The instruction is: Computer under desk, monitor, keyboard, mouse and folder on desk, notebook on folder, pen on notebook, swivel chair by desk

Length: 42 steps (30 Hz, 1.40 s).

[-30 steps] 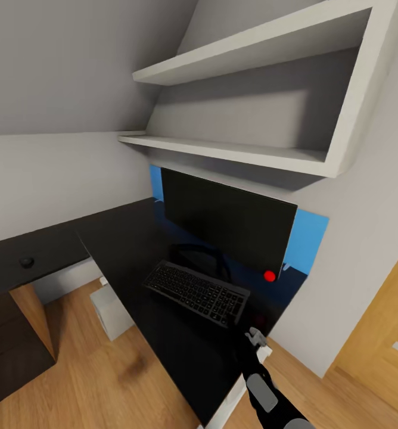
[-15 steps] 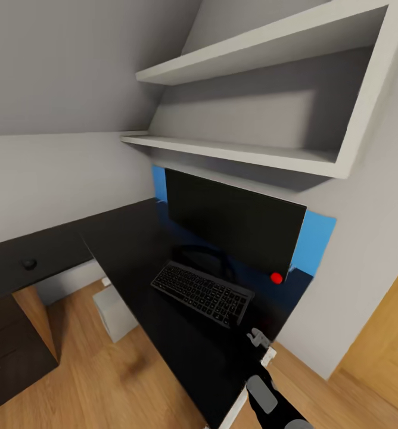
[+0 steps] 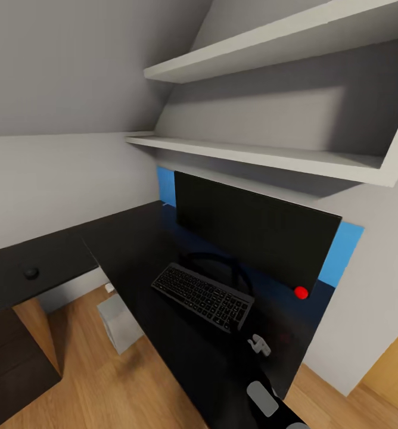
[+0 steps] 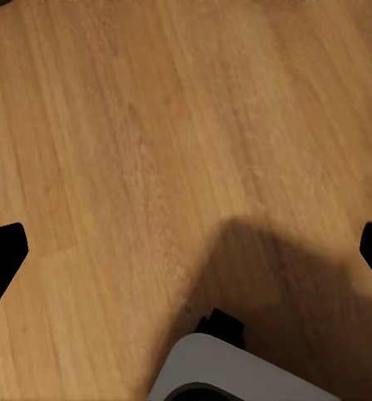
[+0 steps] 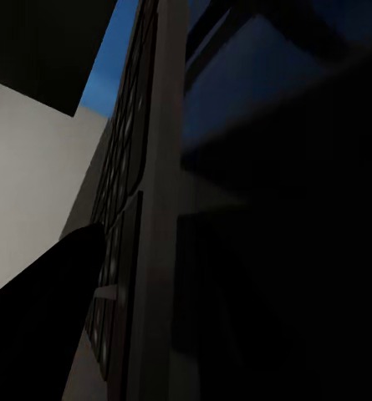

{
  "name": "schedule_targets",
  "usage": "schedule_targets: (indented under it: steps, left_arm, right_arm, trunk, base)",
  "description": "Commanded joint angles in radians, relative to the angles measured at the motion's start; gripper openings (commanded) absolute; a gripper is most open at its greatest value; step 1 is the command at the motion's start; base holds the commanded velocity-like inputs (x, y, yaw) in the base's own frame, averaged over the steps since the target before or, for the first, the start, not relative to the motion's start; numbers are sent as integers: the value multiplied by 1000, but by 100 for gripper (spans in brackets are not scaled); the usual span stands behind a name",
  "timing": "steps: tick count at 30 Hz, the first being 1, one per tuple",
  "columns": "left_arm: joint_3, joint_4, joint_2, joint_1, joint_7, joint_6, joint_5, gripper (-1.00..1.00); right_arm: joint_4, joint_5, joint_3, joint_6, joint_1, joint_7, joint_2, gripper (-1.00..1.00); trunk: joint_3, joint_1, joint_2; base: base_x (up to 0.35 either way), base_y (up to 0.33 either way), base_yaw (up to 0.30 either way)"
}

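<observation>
In right gripper, keyboard (image 3: 202, 295) (monitor (image 3: 255, 235) nearer now)

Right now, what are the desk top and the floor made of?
The desk top looks like glossy black glass or lacquer, since the blue back panel reflects in it; which one is unclear. The floor looks like light wood planks, with grain lines and board seams showing.
</observation>
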Motion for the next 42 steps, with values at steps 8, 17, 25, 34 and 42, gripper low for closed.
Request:
schedule_targets:
  steps: [8,17,25,34,42]
  left_arm:
    - [-9,0,0,-1,6,-5,9,100]
    - [-9,0,0,-1,6,-5,8,100]
    - [-9,0,-1,-1,6,-5,8,100]
    - [-9,0,-2,-1,5,-5,8,100]
    - [-9,0,-3,-1,5,-5,8,100]
  right_arm:
    - [3,-30,-6,8,-1,-57,1,-100]
    - [3,-93,-6,7,-1,-55,1,-100]
    - [1,-96,-6,6,-1,-55,1,-100]
    - [-1,-98,-6,5,-1,-54,1,-100]
    - [-1,-99,-7,3,-1,-54,1,-100]
  trunk:
    - [-1,0,-1]
    - [-1,0,-1]
    - [-1,0,-1]
    - [5,-7,13]
    - [5,-7,13]
  base:
    - [2,124,0]
    - [0,6,0]
    - [0,0,0]
    - [0,0,0]
    - [0,0,0]
